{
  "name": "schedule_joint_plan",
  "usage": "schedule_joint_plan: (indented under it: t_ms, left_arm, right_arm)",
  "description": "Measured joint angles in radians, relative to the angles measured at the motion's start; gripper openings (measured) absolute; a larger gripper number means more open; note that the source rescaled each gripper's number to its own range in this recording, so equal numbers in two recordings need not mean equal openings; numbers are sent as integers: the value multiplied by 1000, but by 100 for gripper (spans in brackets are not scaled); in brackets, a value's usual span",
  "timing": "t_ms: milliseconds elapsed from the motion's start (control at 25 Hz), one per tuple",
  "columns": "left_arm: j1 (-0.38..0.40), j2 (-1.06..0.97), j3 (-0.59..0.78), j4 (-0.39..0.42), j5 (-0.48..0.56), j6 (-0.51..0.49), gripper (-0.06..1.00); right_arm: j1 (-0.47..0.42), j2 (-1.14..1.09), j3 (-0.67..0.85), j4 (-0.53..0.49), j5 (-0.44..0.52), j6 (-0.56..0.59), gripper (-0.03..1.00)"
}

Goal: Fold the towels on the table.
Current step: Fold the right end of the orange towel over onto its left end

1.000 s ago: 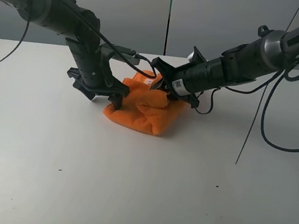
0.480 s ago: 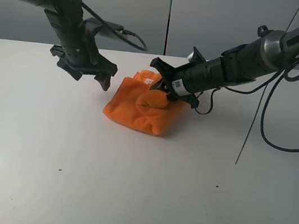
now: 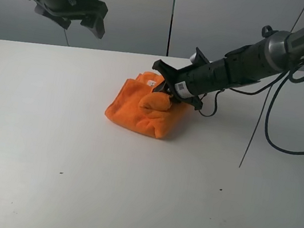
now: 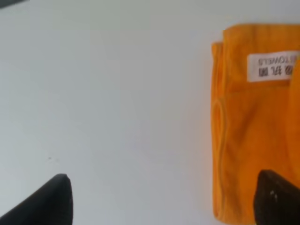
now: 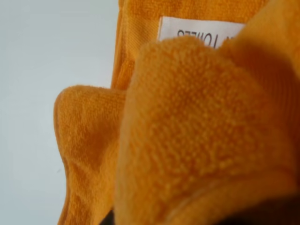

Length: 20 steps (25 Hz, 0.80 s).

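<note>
Exterior high: right tool (image 3: 166,91) clamps orange towel (image 3: 140,112); left tool (image 3: 70,11) spread apart, raised.

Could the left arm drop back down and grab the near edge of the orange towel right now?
Probably yes. The left gripper hangs open above the table, and nothing lies between it and the towel; the right gripper holds a fold on the far side.
</note>
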Motion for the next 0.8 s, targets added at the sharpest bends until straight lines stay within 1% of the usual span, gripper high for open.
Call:
schedule_joint_plan:
  t_ms: [40,80,120,240,280,320,400,520,800]
  left_arm:
    - [0,-26,0,0,3,0,100]
    - [0,-49,-2,0,6,0,100]
    - [0,-68,-8,0,16,-4,100]
    - [0,-102,-32,5,48,-15,100]
    - [0,-108,-42,4,59,-17,100]
    - [0,-112,-54,4,75,-19,100]
    - [0,-115,-84,7,105,-19,100]
    - [0,-115,-128,9,140,-20,100]
    - [0,-115,-212,13,182,-21,100]
  right_arm:
    - [0,1,-5,-2,9,-2,20]
    - [0,2,-12,-4,26,-4,30]
    - [0,2,-25,-4,59,-6,48]
    - [0,2,-63,1,140,-8,91]
    - [1,0,-77,1,154,-8,95]
    - [2,0,-88,1,168,-5,98]
    - [11,-10,-106,1,174,2,99]
    - [40,-36,-132,1,183,9,100]
    - [115,-70,-164,-12,192,23,100]
